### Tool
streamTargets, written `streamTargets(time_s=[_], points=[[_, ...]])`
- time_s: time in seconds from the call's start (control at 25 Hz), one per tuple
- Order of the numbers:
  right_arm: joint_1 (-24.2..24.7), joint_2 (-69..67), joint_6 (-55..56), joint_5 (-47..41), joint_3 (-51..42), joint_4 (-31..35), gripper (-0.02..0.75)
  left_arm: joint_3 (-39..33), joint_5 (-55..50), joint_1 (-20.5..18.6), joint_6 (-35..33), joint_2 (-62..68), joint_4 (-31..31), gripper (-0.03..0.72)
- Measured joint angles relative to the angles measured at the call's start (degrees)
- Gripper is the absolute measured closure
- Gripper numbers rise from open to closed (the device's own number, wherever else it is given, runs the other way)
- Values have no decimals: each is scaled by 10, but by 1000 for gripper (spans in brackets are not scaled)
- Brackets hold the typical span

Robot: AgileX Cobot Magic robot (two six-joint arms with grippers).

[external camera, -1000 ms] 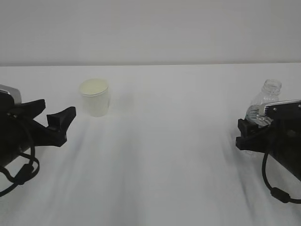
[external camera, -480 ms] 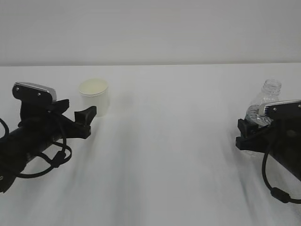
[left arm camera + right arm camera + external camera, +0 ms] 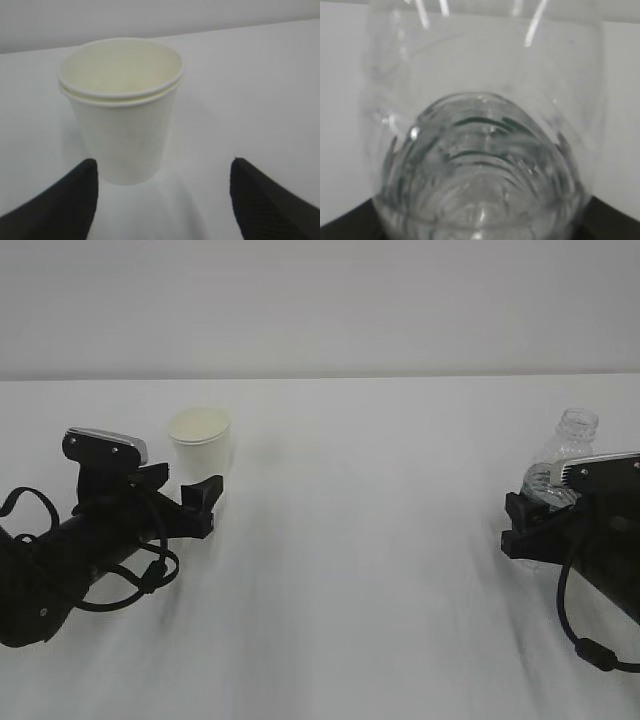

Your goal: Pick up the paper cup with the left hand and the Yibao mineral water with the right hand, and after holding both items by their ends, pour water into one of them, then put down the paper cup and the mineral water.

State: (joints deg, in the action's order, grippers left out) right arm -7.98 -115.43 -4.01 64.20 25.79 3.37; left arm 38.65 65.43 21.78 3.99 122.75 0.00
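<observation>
A: The left gripper point(image 3: 190, 502) stands spread wide, its jaws just short of the paper cup point(image 3: 201, 446), which sits upright on the white counter point(image 3: 380, 540) at far left. The left wrist view shows what may be two cups nested, one rim above the other.

B: And the right gripper point(image 3: 520, 525)?

A: It looks closed around the lower body of the Yibao mineral water point(image 3: 562, 455), at the right edge; the bottle fills the right wrist view, uncapped and leaning slightly.

B: So the step is seating the cup?

A: Likely. The left arm should advance until the cup sits centred between the jaws, then close gently to avoid crushing it.
</observation>
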Motion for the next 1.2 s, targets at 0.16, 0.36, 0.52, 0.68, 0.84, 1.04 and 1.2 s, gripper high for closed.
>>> streamTargets(time_s=[0.16,0.36,0.52,0.68,0.84,1.04,1.2], points=[[0,0,0,0,0,0,285,18,0,0,2,24,10,95],[0,0,0,0,0,0,285,44,0,0,3,50,16,95],[0,0,0,0,0,0,285,58,0,0,3,67,16,95],[0,0,0,0,0,0,285,64,0,-7,3,75,13,95],[0,0,0,0,0,0,285,64,0,-26,3,76,0,95],[0,0,0,0,0,0,285,67,0,-39,3,76,3,95],[0,0,0,0,0,0,286,88,0,-39,3,76,31,95]])
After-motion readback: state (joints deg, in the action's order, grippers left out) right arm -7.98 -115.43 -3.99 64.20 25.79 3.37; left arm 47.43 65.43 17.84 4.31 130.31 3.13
